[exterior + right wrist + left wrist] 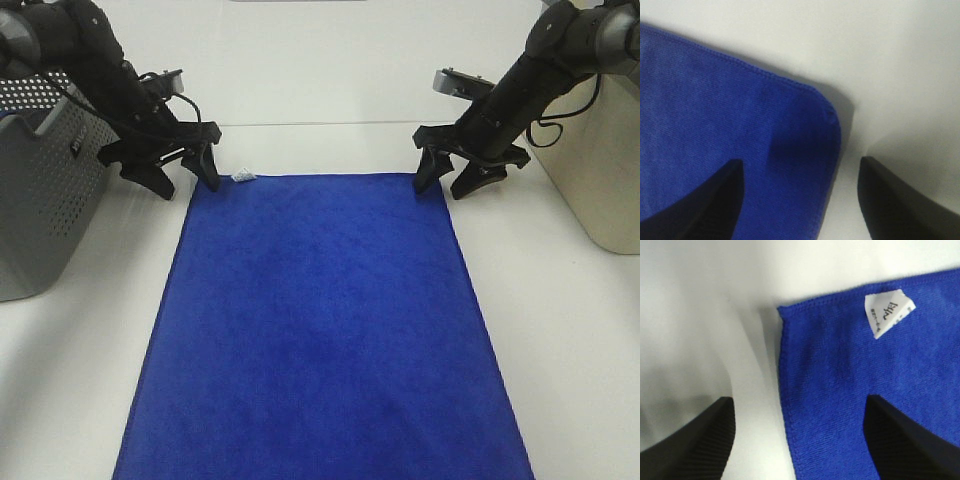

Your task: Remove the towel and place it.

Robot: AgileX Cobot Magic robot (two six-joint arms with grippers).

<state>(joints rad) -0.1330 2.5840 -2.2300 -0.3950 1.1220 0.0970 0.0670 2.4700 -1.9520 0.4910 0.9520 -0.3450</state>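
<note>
The royal-blue towel (320, 320) lies spread flat on the white table, its near end running out of the exterior view. A small white tag (243, 176) sits at its far left corner. My left gripper (186, 178) stands open at that corner, one finger over the bare table and the other over the towel (850, 400), close to the tag (887, 312). Over the far right corner my right gripper (447, 183) is open too, straddling the towel's edge (740, 140). Neither gripper holds anything.
A grey perforated basket (40, 190) stands at the left edge of the table, beside the left arm. A beige container (600, 170) stands at the right edge, behind the right arm. White table (320, 90) stretches beyond the towel's far edge.
</note>
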